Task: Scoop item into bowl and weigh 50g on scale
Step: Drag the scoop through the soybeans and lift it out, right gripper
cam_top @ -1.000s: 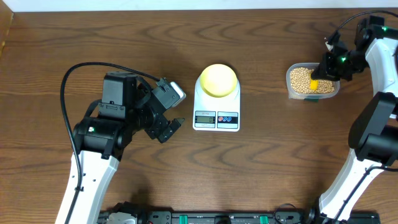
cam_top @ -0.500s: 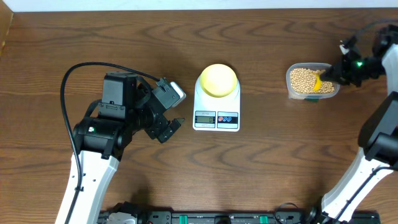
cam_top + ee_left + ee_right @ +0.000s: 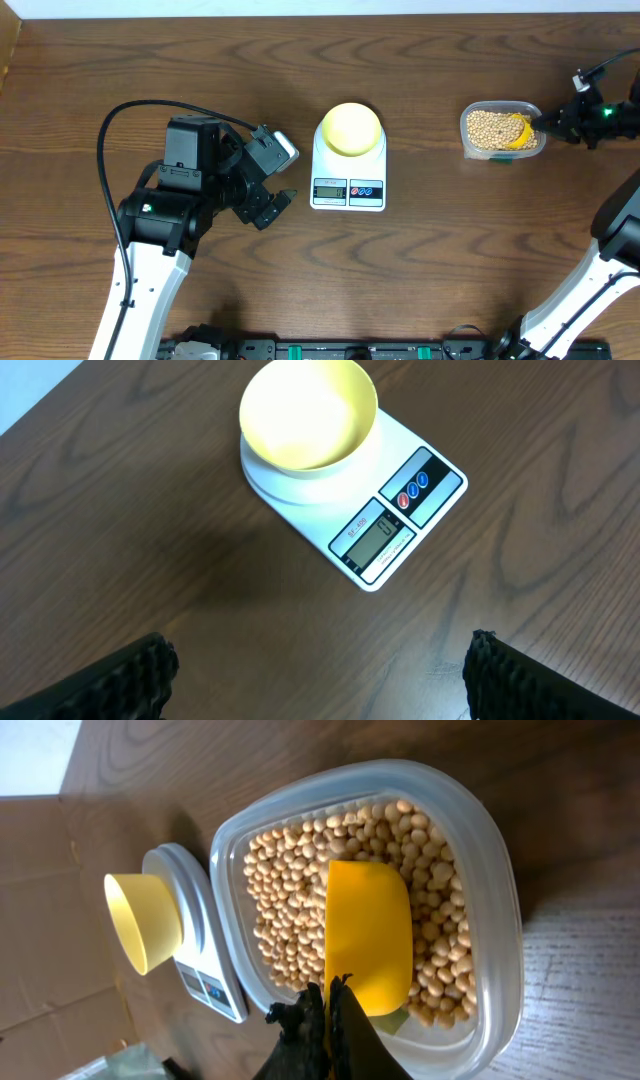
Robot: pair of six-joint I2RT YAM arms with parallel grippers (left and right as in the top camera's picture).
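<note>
The pale yellow bowl (image 3: 349,128) stands empty on the white scale (image 3: 349,190); both also show in the left wrist view, bowl (image 3: 308,412) and scale (image 3: 400,525). Beige beans (image 3: 485,128) fill a clear plastic tub (image 3: 503,105) at the right. My right gripper (image 3: 548,124) is shut on the handle of a bright yellow scoop (image 3: 368,935), whose underside lies over the beans (image 3: 290,885) in the tub (image 3: 500,920). My left gripper (image 3: 275,205) is open and empty, left of the scale; its fingertips (image 3: 320,670) frame bare table.
A black cable (image 3: 150,108) loops over the left arm. The wooden table's far edge (image 3: 300,14) runs along the top. The bowl (image 3: 145,920) and scale (image 3: 205,955) show small in the right wrist view.
My right arm has swung out to the right and tilted down, dragging the scoop toward the tub's right side. The left arm, bowl and scale have not moved.
</note>
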